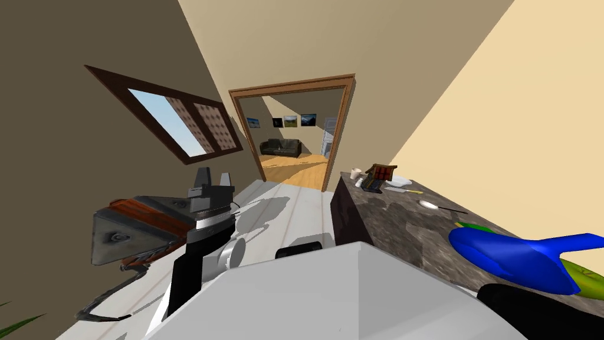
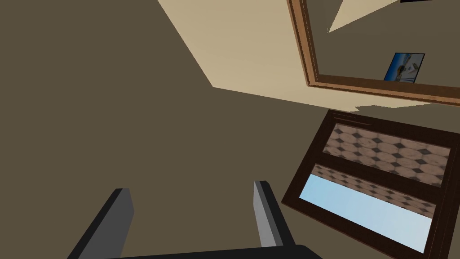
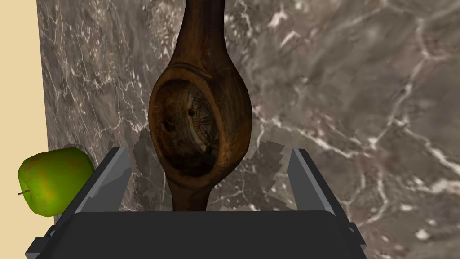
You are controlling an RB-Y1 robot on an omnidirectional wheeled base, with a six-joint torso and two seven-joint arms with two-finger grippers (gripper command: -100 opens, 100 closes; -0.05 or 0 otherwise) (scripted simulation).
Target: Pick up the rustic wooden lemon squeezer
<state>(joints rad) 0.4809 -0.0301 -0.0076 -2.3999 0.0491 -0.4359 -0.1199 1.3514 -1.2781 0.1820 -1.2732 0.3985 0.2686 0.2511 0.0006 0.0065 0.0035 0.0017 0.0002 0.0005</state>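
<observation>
L side: left gripper (image 1: 214,178) held up in front of the brown wall, above the pale floor, fingers spread, nothing between them. Left wrist view confirms: left gripper (image 2: 193,191) blades apart, empty. Just beside and below that arm, a grey and red-brown furniture item (image 1: 135,227); type unclear.

Centre: wood-framed doorway (image 1: 295,130) in the far wall; dark sofa (image 1: 281,147) in the rm beyond.

R side: dark marbled counter (image 1: 383,224) along the cream wall. At its far end a white cup (image 1: 355,173) and a spoon (image 1: 433,205), well apart from the near end. At the near end a blue scoop-shaped item (image 1: 513,254) w/ a handle lies over sth green; identity cannot be told.

Right wrist view: right gripper (image 3: 209,155) sits low over the counter (image 3: 359,90), fingers spread wide. Lemon squeezer (image 3: 200,121), dark brown wood, lies flat on the counter between the two fingers, bowl open toward the camera, long handle pointing away from the gripper. Gap visible on both sides; neither finger touches it. Green apple (image 3: 54,180) rests at the counter's edge by the wall, just beside one finger.
</observation>
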